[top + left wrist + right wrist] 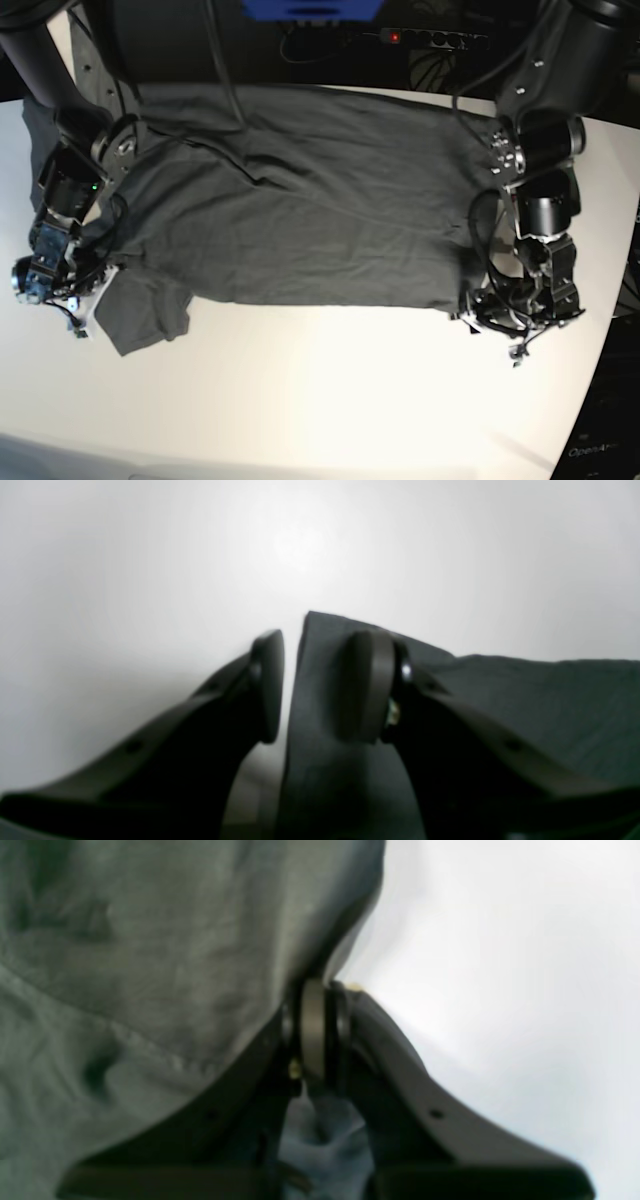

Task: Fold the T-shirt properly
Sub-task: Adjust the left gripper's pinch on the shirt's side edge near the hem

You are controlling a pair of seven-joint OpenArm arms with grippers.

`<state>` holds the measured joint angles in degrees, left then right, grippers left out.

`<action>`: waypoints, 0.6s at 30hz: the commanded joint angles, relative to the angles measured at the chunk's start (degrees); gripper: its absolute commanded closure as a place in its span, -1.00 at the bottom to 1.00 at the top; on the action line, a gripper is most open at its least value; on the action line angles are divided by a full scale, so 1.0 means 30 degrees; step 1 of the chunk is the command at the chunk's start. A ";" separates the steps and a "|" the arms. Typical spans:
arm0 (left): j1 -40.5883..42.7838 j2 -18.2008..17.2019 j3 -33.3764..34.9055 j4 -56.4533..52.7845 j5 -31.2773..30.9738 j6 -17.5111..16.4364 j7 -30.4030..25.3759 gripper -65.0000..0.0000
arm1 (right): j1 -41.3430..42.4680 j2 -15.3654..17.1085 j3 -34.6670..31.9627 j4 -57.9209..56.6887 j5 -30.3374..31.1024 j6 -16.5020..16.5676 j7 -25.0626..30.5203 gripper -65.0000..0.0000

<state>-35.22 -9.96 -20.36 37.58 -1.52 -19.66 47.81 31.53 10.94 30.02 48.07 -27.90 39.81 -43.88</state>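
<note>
A dark grey T-shirt lies spread across the white counter, from nine to three o'clock. The right hand is clenched on cloth at the sleeve edge. The left hand straddles the hem corner, fingers apart (not yet gripping). Risk: lifting now would raise only one side and skew the fold.

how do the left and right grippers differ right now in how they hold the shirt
The left gripper has its jaws parted with a corner of the T-shirt between them; the right gripper is shut on the cloth. In the base view the left gripper sits at the shirt's right corner, the right gripper at its left edge by the sleeve. Both are low at the white table.
</note>
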 commanded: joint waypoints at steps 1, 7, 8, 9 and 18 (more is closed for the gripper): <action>-0.0201 0.0051 0.0032 0.0000 0.0140 0.0033 0.0722 0.31 | 0.0260 0.0119 0.0000 0.0136 -0.0092 0.0063 -0.0246 0.97; -0.0083 0.0461 0.0032 -0.0030 -0.0006 -0.0172 0.1425 0.31 | 0.0260 0.0119 0.0000 0.0136 -0.0092 0.0063 -0.0246 0.97; -0.0083 0.0520 0.0032 -0.0030 -0.0006 -0.0172 0.1601 0.31 | 0.0260 0.0119 0.0000 0.0136 -0.0092 0.0063 -0.0246 0.97; -0.0083 0.0549 0.0032 -0.0030 -0.0006 -0.0172 0.1748 0.31 | 0.0260 0.0119 0.0000 0.0136 -0.0092 0.0063 -0.0246 0.97; -0.0054 0.0930 0.0032 -0.0030 -0.0006 -0.0201 0.2451 0.31 | 0.0260 -0.0115 0.0000 0.0166 -0.0092 0.0063 -0.0246 0.97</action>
<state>-35.38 -7.62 -20.45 37.87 -2.11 -20.14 51.16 31.53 10.57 30.02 48.18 -28.10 39.40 -43.94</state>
